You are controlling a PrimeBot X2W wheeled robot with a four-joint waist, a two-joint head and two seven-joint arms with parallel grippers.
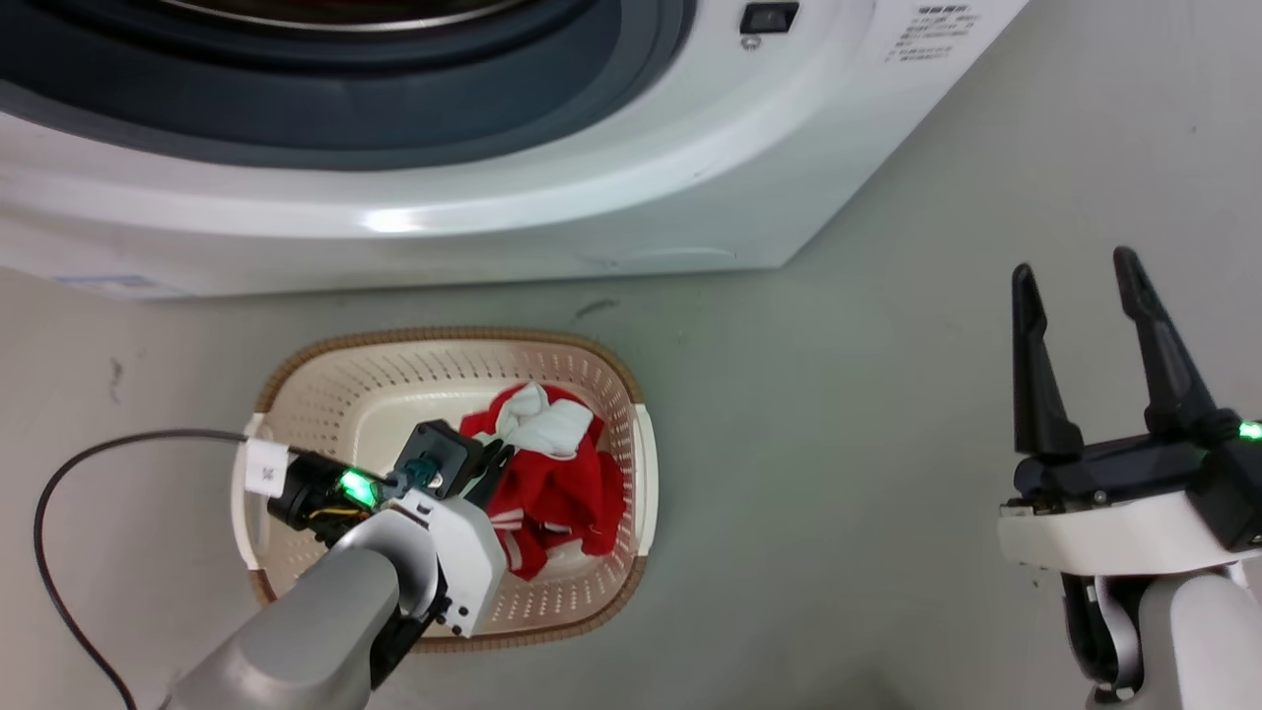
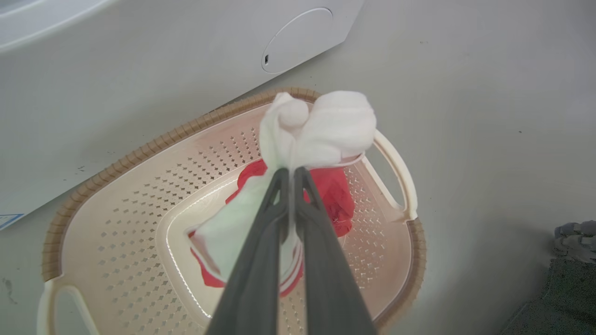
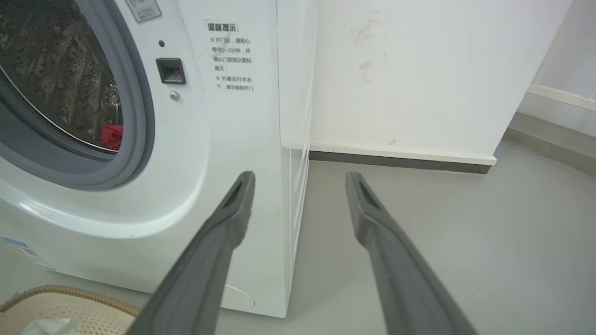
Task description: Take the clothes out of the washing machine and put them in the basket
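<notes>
Left gripper (image 2: 289, 173) hangs over the basket (image 1: 394, 394), fingers clamped tight on the white piece (image 2: 326, 125), which bunches up past the tips. The rest of the clothes (image 1: 567, 488), mostly red, lie heaped in the basket's right half. The basket sits on the floor (image 1: 838, 414) just in front of the washing machine (image 1: 493, 227). Right gripper (image 1: 1075, 264) is well off to the side, fingers spread wide with nothing in them. A bit of red (image 3: 111, 137) shows inside the drum (image 3: 56, 70).
</notes>
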